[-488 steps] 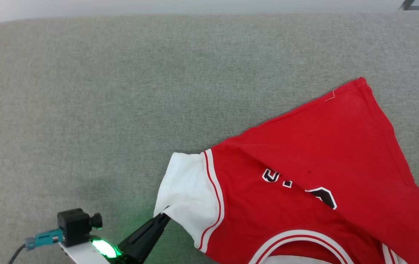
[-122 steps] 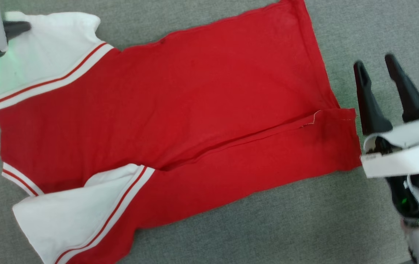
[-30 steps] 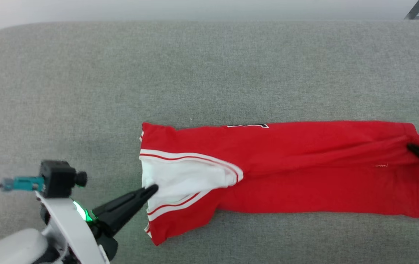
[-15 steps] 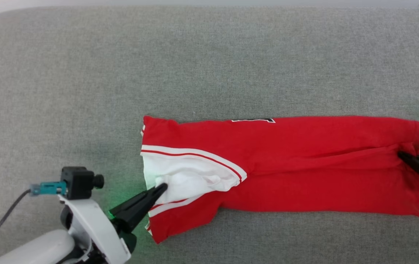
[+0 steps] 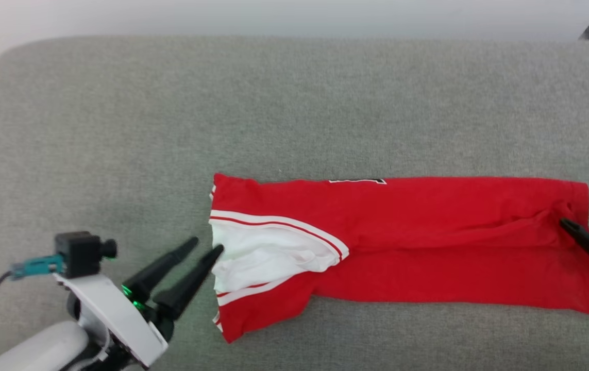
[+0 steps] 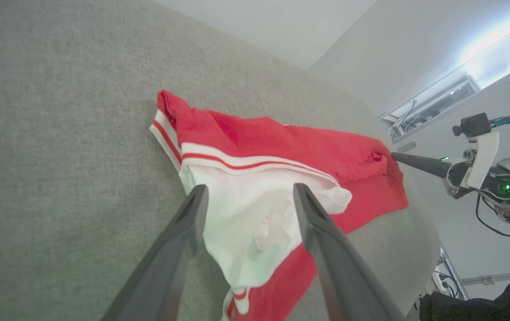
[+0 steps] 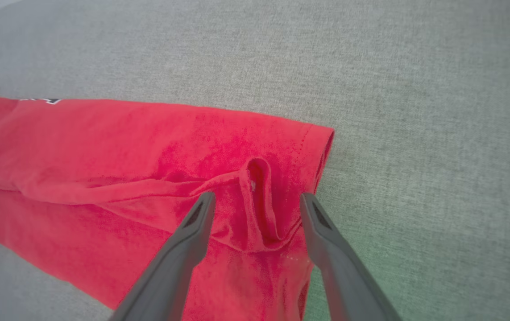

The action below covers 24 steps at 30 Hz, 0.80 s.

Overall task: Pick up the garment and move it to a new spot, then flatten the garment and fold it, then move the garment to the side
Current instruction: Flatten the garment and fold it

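Here, garment (image 5: 428, 247): long red band, white sleeve.

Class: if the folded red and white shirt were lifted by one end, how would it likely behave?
The shirt would probably droop and come unfolded: it lies limp, with a soft pucker at its red end. It looks light, being thin cloth lying flat on the grey cushion. Pushed, it would likely bunch rather than slide, as its crumpled white sleeve suggests.
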Motion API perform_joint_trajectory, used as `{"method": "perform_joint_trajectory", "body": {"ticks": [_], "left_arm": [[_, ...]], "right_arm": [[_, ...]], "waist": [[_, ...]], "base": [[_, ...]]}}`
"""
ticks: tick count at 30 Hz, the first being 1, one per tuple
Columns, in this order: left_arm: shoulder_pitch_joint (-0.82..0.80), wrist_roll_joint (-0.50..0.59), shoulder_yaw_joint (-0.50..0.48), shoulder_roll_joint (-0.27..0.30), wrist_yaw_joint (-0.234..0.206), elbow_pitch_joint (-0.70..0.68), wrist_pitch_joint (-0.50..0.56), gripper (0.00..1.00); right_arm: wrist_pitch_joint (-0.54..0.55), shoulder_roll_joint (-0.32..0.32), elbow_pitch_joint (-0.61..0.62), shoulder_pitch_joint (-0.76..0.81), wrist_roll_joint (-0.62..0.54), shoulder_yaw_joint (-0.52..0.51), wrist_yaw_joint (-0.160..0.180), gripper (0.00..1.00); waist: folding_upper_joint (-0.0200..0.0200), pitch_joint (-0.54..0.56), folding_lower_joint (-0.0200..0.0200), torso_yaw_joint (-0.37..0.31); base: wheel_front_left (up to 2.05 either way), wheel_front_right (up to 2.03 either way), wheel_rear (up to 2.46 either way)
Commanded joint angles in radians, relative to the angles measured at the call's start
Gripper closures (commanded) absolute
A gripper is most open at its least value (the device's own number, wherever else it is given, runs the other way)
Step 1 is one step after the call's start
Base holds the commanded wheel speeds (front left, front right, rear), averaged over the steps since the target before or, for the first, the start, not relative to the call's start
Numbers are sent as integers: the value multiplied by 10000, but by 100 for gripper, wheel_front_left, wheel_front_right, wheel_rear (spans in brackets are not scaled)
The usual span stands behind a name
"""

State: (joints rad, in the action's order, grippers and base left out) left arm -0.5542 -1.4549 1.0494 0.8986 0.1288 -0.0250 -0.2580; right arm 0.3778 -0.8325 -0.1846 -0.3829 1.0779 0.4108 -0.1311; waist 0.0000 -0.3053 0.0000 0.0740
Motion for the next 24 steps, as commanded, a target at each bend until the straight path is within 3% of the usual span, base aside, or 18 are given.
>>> {"method": "perform_joint_trajectory", "body": {"ticks": [1,10,18,24], "left_arm": [[372,-44,-488,-97,-4,141,-59,0],[2389,1555,-3468,-1608,-673,949,-69,0],[3817,3142,-5410,-3084,-594,1524,-59,0],[4322,5287,-7117,-3976,-849,1524,-60,0]], "right_arm": [[-113,-33,-53,277,57,-228,7,0],[-65,50,-285,1168,239,-990,7,0],[167,21,-353,1818,343,-1627,7,0],[754,100,-516,2271,428,-2257,7,0]], "waist": [[0,348,0,191],[0,798,0,792],[0,1071,0,1174],[0,1185,0,1325]], "base": [[0,0,0],[0,0,0],[0,0,0],[0,0,0]]}}
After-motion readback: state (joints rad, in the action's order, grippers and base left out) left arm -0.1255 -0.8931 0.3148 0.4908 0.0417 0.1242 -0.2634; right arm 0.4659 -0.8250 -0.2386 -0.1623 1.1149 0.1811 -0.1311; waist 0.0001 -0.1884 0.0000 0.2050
